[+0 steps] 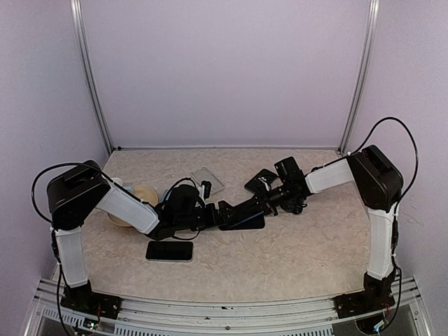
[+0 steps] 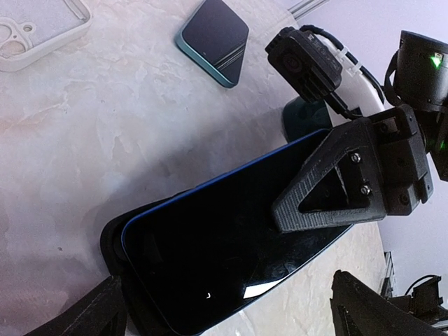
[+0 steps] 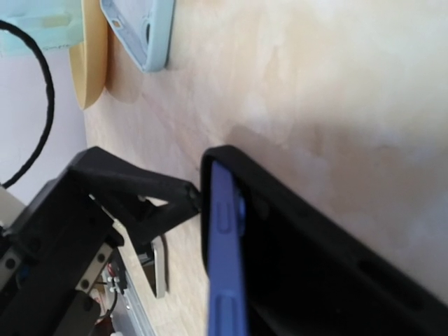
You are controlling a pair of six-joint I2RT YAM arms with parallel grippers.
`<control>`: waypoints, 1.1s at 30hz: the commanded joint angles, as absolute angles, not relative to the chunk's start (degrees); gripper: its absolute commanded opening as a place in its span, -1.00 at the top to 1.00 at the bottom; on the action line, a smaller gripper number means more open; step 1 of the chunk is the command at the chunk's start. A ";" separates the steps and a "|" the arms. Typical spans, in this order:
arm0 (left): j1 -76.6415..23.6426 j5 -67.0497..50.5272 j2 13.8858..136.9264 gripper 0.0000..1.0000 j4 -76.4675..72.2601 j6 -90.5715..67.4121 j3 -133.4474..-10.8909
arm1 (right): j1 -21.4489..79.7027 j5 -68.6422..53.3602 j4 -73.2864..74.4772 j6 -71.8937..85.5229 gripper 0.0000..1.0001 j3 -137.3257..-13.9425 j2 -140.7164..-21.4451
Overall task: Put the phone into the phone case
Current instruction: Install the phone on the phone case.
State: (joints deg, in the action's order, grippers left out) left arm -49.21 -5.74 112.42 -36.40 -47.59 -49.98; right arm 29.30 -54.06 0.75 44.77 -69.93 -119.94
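The phone (image 2: 210, 266), black screen with a blue rim, lies tilted with its left end tucked into the black phone case (image 2: 110, 241). My right gripper (image 1: 245, 208) is shut on the phone. One ribbed black finger (image 2: 315, 196) lies across the screen; the other is hidden. The right wrist view shows the phone's blue side edge (image 3: 224, 266) edge-on against the case (image 3: 315, 238). My left gripper (image 2: 231, 315) stands open astride the cased end, its fingers (image 2: 91, 315) apart from it. In the top view phone and case (image 1: 245, 222) lie mid-table between both grippers, left gripper (image 1: 222, 213) beside them.
A second dark phone (image 1: 169, 250) lies near the front edge. A clear case (image 1: 208, 180) sits behind the grippers and a tan bowl (image 1: 136, 199) sits by the left arm. In the left wrist view a teal phone (image 2: 213, 38) and a white case (image 2: 42, 31) lie beyond.
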 commanded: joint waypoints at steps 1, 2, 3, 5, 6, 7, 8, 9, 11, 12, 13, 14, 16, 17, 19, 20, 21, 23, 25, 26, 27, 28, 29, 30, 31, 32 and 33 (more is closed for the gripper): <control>-49.98 -5.79 113.73 -0.98 -36.43 -47.98 -51.01 | 30.93 -53.02 -1.49 46.76 1.00 -68.50 -122.07; -50.05 -5.69 113.80 -0.98 -36.18 -47.96 -51.13 | 31.01 -52.94 -1.74 46.90 1.00 -68.43 -122.12; -50.09 -5.45 113.88 -0.98 -35.82 -47.92 -51.11 | 31.02 -52.91 -1.90 47.05 1.00 -68.30 -122.16; -50.10 -4.79 113.78 -0.98 -35.50 -47.77 -50.96 | 31.03 -52.76 -2.21 47.19 1.00 -68.00 -122.04; -50.10 -4.47 113.67 -0.98 -35.30 -47.59 -50.82 | 31.03 -52.67 -2.28 47.26 1.00 -67.88 -121.95; -50.03 -4.27 113.60 -0.98 -34.94 -47.42 -50.95 | 31.03 -52.50 -2.39 47.35 1.00 -67.73 -121.89; -50.01 -4.35 113.61 -0.98 -34.67 -47.39 -51.10 | 31.03 -52.35 -2.59 47.56 1.00 -67.57 -121.83; -50.01 -4.45 113.70 -0.98 -34.63 -47.51 -51.23 | 31.03 -52.12 -2.83 47.81 1.00 -67.39 -121.71; -50.04 -4.81 113.90 -0.98 -34.83 -47.77 -51.24 | 31.11 -51.51 -3.78 48.87 1.00 -66.83 -121.50; -50.07 -4.94 113.93 -0.98 -35.00 -47.84 -51.26 | 31.18 -51.24 -4.37 49.35 1.00 -66.50 -121.47; -50.17 -5.00 113.97 -0.98 -35.16 -47.97 -51.24 | 31.26 -51.10 -5.00 49.87 1.00 -66.21 -121.47; -50.26 -5.05 114.04 -0.98 -35.21 -47.97 -51.24 | 31.41 -51.11 -5.43 50.29 1.00 -66.11 -121.54; -50.34 -5.29 114.15 -0.98 -35.33 -47.96 -51.33 | 31.74 -51.15 -5.94 50.76 1.00 -66.15 -122.12; -50.32 -5.45 114.16 -0.98 -35.34 -47.98 -51.45 | 31.93 -51.07 -6.20 51.06 1.00 -66.16 -122.28; -50.48 -5.56 114.30 -0.98 -35.50 -48.07 -51.44 | 32.28 -50.91 -6.68 51.46 1.00 -66.01 -122.66; -50.53 -5.73 114.27 -0.98 -35.61 -48.01 -51.42 | 32.48 -50.85 -7.10 51.81 1.00 -65.95 -122.80; -50.54 -5.86 114.29 -0.98 -35.72 -48.07 -51.42 | 32.70 -50.81 -7.56 52.23 1.00 -65.83 -122.98; -50.53 -6.00 114.34 -0.98 -35.81 -48.16 -51.42 | 33.06 -50.72 -8.60 53.03 1.00 -65.42 -123.28; -50.54 -6.23 114.29 -0.98 -35.97 -48.23 -51.42 | 33.37 -50.80 -10.15 54.12 1.00 -65.09 -123.51; -50.55 -6.28 114.26 -0.98 -36.02 -48.20 -51.42 | 33.53 -50.68 -10.57 54.54 1.00 -64.88 -123.69; -50.53 -6.32 114.26 -0.98 -36.10 -48.24 -51.42 | 33.65 -50.45 -11.17 55.03 1.00 -64.68 -123.74; -50.57 -6.40 114.18 -0.98 -36.24 -48.21 -51.35 | 33.88 -50.25 -11.81 55.53 1.00 -64.35 -123.73; -50.57 -6.40 114.13 -0.98 -36.34 -48.20 -51.33 | 34.00 -50.24 -12.40 55.87 1.00 -64.13 -123.79; -50.62 -6.54 114.09 -0.98 -36.41 -48.13 -51.33 | 34.20 -50.36 -12.84 56.18 1.00 -64.15 -124.08; -50.62 -6.56 114.13 -0.98 -36.48 -48.12 -51.33 | 34.39 -50.62 -13.24 56.38 1.00 -64.16 -124.35; -50.62 -6.68 114.12 -0.98 -36.57 -48.17 -51.33 | 34.65 -50.78 -13.69 56.64 1.00 -64.14 -124.68; -50.62 -6.75 114.15 -0.98 -36.64 -48.20 -51.26 | 34.80 -50.80 -14.05 56.95 1.00 -64.09 -124.87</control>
